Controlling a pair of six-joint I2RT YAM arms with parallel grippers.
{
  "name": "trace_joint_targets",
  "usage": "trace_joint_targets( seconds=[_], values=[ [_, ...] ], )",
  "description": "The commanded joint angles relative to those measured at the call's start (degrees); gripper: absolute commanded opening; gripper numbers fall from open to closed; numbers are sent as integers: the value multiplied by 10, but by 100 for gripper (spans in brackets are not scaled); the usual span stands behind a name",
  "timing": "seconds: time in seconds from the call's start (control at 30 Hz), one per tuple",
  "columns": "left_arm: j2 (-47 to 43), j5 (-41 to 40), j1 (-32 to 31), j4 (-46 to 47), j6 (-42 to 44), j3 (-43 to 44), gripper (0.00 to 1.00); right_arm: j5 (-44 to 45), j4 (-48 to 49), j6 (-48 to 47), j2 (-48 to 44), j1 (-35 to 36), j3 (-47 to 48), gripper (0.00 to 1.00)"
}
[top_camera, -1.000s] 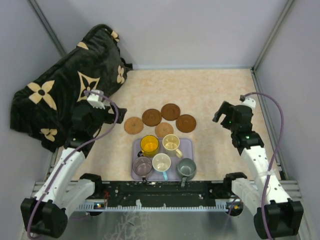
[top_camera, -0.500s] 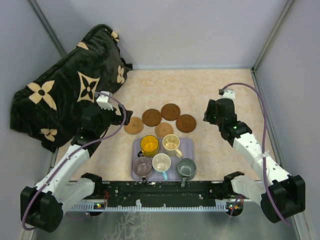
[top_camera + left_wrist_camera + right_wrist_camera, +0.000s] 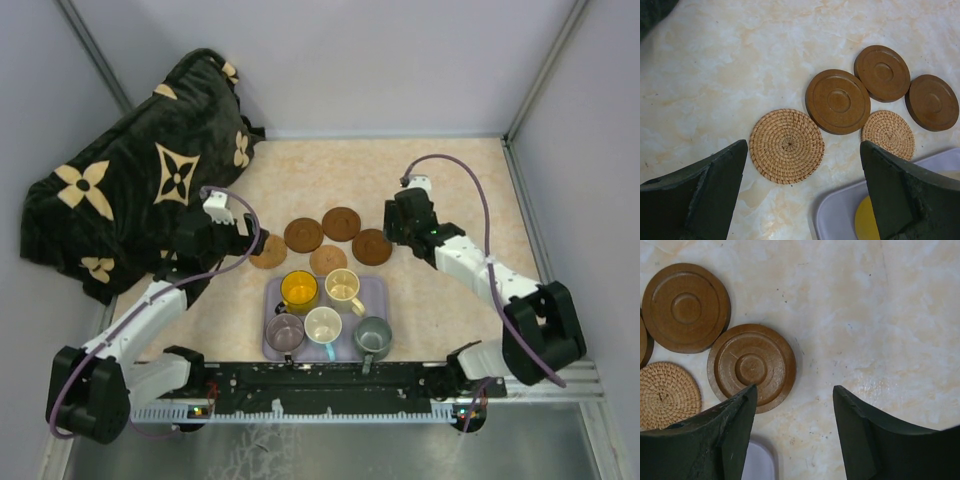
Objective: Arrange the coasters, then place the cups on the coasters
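Left fingers [image 3: 700, 200] wide apart and empty above woven coaster [image 3: 786, 146]; right fingers [image 3: 865, 440] apart, empty, at edge of dark coaster [image 3: 751, 368]

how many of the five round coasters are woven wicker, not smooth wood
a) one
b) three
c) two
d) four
c: only the left woven wicker coaster and the right woven wicker coaster are woven; the three smooth brown wooden discs are not.
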Motion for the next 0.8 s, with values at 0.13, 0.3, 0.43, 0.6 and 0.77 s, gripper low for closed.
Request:
trace_joint_targets(
  seconds=[0.13, 0.3, 0.43, 0.6, 0.77],
  values=[
    [-1, 19, 0, 6, -2, 0, 99, 15, 41, -4, 105, 11, 43, 61],
    [-20, 5, 0, 7, -2, -14, 99, 14, 39, -3, 160, 17, 69, 60],
    [-19, 5, 0, 11, -3, -16, 99, 9, 52, -3, 171, 23, 69, 63],
    [-9, 10, 0, 11, -3, -13, 99, 5, 50, 0, 185, 24, 71, 70],
    [-8, 9, 0, 12, -4, -14, 99, 6, 44, -3, 211, 34, 75, 72]
  ],
)
